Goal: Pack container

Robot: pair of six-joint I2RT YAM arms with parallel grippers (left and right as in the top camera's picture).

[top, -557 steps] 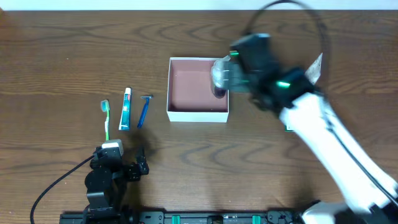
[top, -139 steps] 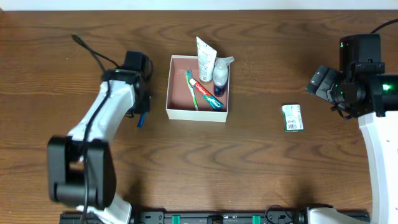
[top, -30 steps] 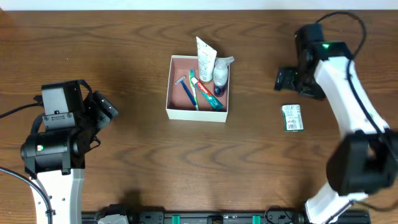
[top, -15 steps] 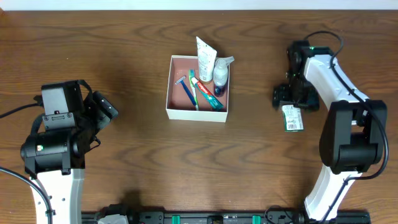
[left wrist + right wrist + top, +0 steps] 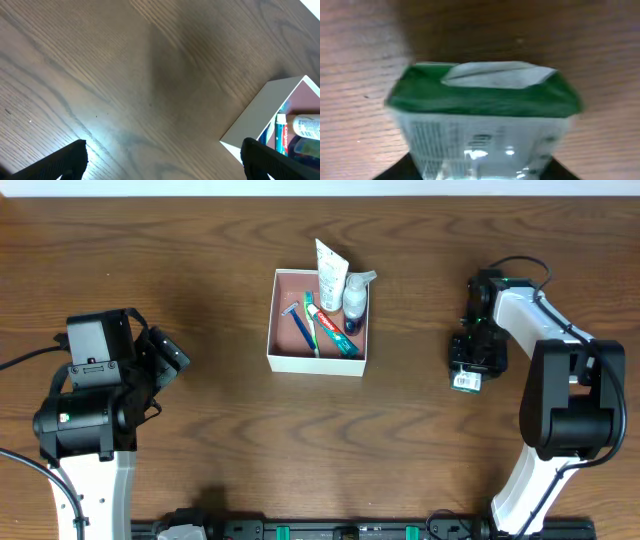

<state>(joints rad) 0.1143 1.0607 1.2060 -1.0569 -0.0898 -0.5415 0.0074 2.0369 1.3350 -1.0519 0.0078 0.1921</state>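
Observation:
The container [image 5: 316,363], a square box with white walls and a pink floor, sits at the table's middle; the left wrist view shows its corner [image 5: 260,117]. Inside lie a white tube [image 5: 329,272], a clear bottle [image 5: 355,295], a toothpaste tube [image 5: 337,336], a green toothbrush [image 5: 311,326] and a blue razor [image 5: 297,322]. My right gripper [image 5: 468,366] points down over a green-and-white packet [image 5: 464,381] to the right of the container. In the right wrist view the packet [image 5: 480,125] fills the space between the fingers, which press its sides. My left gripper [image 5: 165,373] hangs open at the left, holding nothing.
Brown wooden tabletop [image 5: 230,450] stretches all round. The right arm's cable [image 5: 520,265] loops above its wrist. The left arm's body [image 5: 90,405] stands at the near left.
My right gripper has come forward and down from behind the packet onto it, and its fingers have closed in on the packet's sides. The left arm has stayed still.

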